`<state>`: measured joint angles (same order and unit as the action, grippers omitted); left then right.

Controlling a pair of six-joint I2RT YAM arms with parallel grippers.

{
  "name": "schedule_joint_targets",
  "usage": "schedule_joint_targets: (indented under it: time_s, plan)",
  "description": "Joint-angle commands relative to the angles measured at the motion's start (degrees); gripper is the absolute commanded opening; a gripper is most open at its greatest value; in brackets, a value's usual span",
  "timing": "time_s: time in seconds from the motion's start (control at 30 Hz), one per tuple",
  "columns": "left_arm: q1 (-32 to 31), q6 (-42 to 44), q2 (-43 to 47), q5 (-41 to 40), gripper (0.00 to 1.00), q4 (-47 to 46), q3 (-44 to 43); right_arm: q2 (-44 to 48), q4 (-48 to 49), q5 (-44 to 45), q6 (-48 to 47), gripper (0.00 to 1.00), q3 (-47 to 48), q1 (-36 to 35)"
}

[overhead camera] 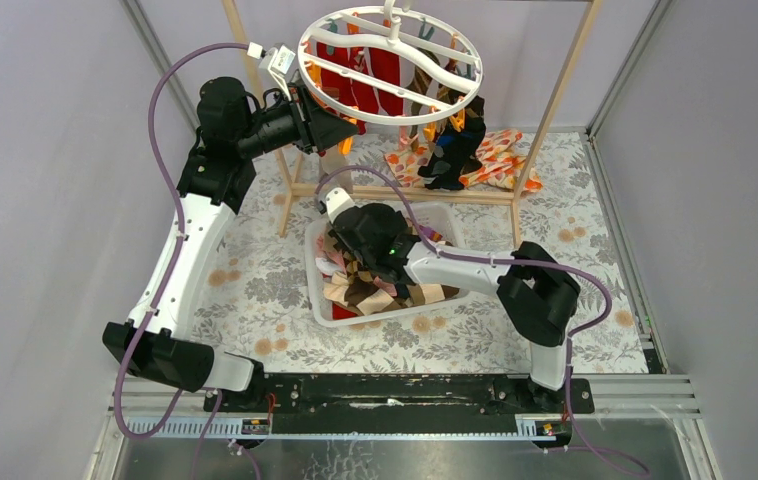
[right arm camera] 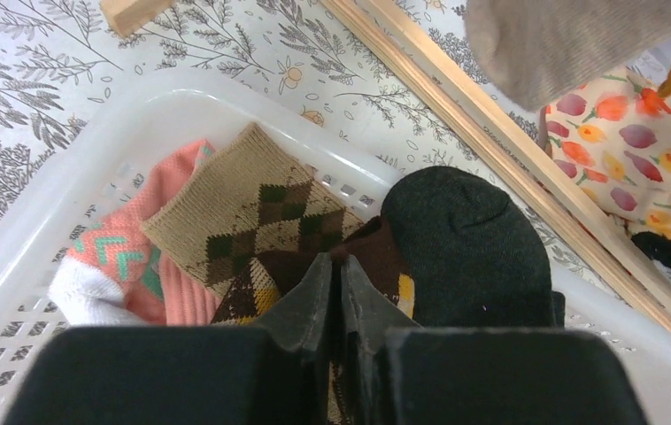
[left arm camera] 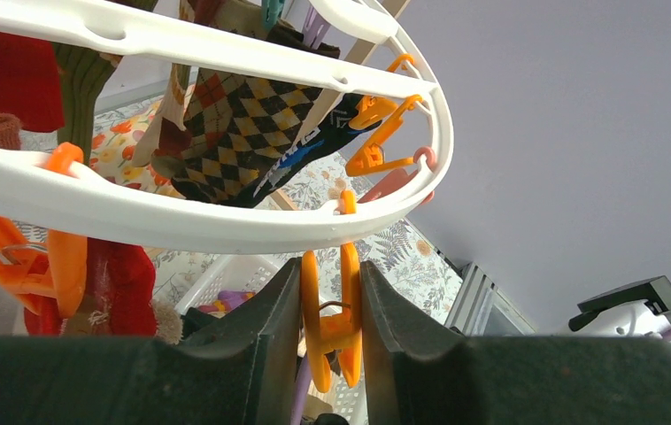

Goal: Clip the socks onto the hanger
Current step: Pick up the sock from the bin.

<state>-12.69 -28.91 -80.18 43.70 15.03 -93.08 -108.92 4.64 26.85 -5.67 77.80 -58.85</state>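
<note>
The left jaws squeeze an orange clip (left arm camera: 332, 332) on the hanger (left arm camera: 226, 230). The right jaws pinch a checked sock (right arm camera: 248, 292) below it.

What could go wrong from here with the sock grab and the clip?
First, the right gripper is pinched on the brown argyle sock in the heaped basket, with the black sock lying against it. A lift might drag a neighbour along, or a thin pinch might slip. Second, the left gripper squeezes an orange clip dangling from the hanger. The ring could swing, or the clip could twist out of the fingers.
</note>
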Motion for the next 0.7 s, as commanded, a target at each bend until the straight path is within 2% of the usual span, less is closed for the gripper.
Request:
schedule_joint_targets:
  time_s: [0.0,0.03,0.23,0.37,0.53,0.67]
  plan:
    - [0.03,0.52,-0.26,1.73,0.0,0.31,-0.87,6.83,4.48,1.72,1.33,0.03,-0.95,-0.57]
    - [0.03,0.44,-0.31,1.76,0.0,0.32,-0.88,8.07,5.02,1.27,1.84,0.0,-1.52,-0.56]
    - [0.05,0.17,-0.33,2.07,0.0,0.27,-1.15,17.82,9.34,-4.17,6.13,0.0,-6.93,-0.41]
    - [0.03,-0.51,-0.2,2.13,0.0,-0.26,-0.79,26.16,15.59,-16.57,13.13,0.0,-13.34,1.85]
    - [0.12,-3.78,-0.22,4.34,0.0,-2.17,-0.06,34.61,31.01,-37.35,29.7,0.0,-24.07,9.45]
    - [0.16,-7.26,-0.49,5.42,0.0,-4.05,0.53,36.93,43.17,-45.08,40.35,0.0,-29.37,12.72]
